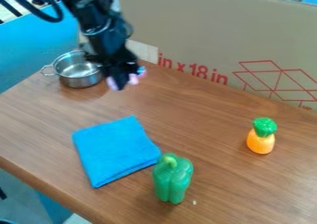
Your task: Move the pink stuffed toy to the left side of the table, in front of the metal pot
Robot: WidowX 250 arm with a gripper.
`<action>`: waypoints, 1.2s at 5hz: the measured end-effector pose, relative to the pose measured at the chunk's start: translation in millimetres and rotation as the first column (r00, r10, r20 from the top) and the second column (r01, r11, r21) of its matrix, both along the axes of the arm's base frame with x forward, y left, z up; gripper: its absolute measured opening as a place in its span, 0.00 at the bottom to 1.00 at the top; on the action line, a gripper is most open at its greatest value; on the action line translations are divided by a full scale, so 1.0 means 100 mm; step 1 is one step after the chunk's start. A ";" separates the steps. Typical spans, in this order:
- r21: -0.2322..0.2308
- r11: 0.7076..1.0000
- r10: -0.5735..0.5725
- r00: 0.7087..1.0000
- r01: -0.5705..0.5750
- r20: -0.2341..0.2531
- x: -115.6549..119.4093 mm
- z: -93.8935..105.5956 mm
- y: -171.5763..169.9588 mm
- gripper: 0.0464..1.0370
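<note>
As we look down at a slant, we see a brown wood-grain desk running across the view, with a big cardboard panel marked in red standing along its far side. At the left, a blue surface lies beyond the desk's edge. From the upper left we follow the black arm down to its gripper, which hangs near the desk's far left part. We see a folded bright blue cloth lying flat, left of centre and nearer to us. Beyond it, by the far left edge, we find a shiny metal pot, a looped handle at its left; the gripper hangs just to its right in our view. Close by the cloth's right corner, a green toy pepper stands upright, though we cannot tell whether they touch. Well over to the right, an orange toy with a green top stands upright. The jaws are closed around a small pink-and-blue object, which pokes out on both sides. Smallest is a whitish speck beside the pepper's base.
</note>
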State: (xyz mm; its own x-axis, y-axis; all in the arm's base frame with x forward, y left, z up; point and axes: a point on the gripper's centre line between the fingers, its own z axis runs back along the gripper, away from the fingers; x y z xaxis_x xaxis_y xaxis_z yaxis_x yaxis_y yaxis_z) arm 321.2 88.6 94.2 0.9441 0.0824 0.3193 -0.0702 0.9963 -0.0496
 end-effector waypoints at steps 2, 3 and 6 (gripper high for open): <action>0.018 0.985 0.171 0.964 -0.171 -0.201 -0.16 -0.57 0.88 0.10; 0.029 0.974 0.224 0.945 -0.224 -0.238 -0.31 -0.58 1.03 0.14; -0.069 0.971 0.217 0.965 -0.229 -0.150 -0.34 -0.28 0.87 0.97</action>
State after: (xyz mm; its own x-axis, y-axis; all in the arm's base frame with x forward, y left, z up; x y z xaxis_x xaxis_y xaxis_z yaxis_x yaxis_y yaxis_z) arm 287.3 175.4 66.5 0.9337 0.3166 0.1674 -0.3020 0.9473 -0.1067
